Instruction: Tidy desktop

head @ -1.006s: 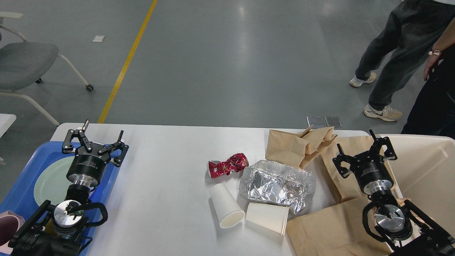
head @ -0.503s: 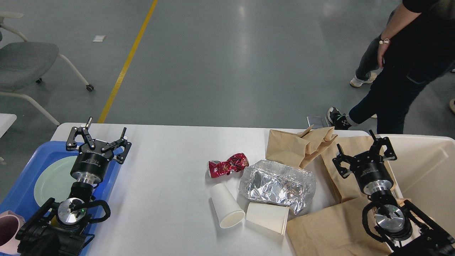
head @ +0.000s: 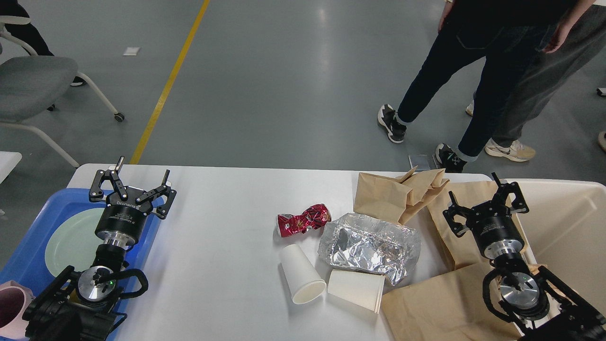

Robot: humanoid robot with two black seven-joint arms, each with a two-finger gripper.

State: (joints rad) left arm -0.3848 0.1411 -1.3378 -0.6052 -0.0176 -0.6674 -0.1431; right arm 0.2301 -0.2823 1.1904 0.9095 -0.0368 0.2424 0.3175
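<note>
Desktop (head: pixel 222 246) littered; grey floor (head: pixel 284 85) beyond; both arms' fingers wide, empty.

Grey glossy floor (head: pixel 293 85), yellow line (head: pixel 165 87) at eleven o'clock, grey wheeled chair (head: pixel 35 83) at ten.

The left claw (head: pixel 135 182) hangs spread and empty over the desktop (head: pixel 218 265), a blue tray (head: pixel 35 237) under it. Right of it lie a crushed red can (head: pixel 304 220) and crumpled foil (head: pixel 369 246).

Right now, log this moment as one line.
left gripper open, empty | right gripper open, empty | desktop cluttered: cups, foil, crushed can, paper bags
</note>
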